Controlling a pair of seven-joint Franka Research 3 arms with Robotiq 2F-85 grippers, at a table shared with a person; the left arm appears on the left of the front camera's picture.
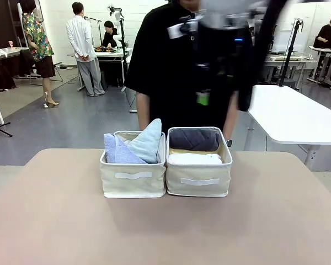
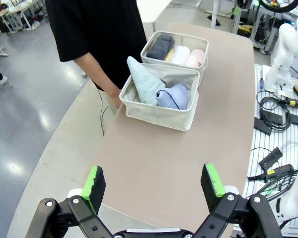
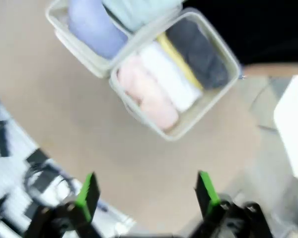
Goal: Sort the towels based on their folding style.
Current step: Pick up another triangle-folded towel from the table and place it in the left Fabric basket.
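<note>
Two cream bins (image 1: pixel 133 182) sitting side by side, touching, mid-table near far edge. Left bin (image 2: pixel 159 111) holding the two cones: periwinkle towel (image 2: pixel 173 96) and mint towel (image 2: pixel 145 82), mint tip sticking up above rim. Right bin (image 1: pixel 199 179) holding the rolls: dark grey towel (image 1: pixel 194 139) at back, yellow towel (image 3: pixel 178 59) as a thin strip beside it, white towel (image 3: pixel 169 82), then pink towel (image 3: pixel 146 94). Left gripper (image 2: pixel 156 186) hovering well short of bins, over bare table, jaws spread wide, nothing between pads. Right gripper (image 3: pixel 146 193) also wide apart, empty, looking down on bins from above; that view blurred, edges soft. Person in black standing behind bins, hands hidden behind them.
</note>
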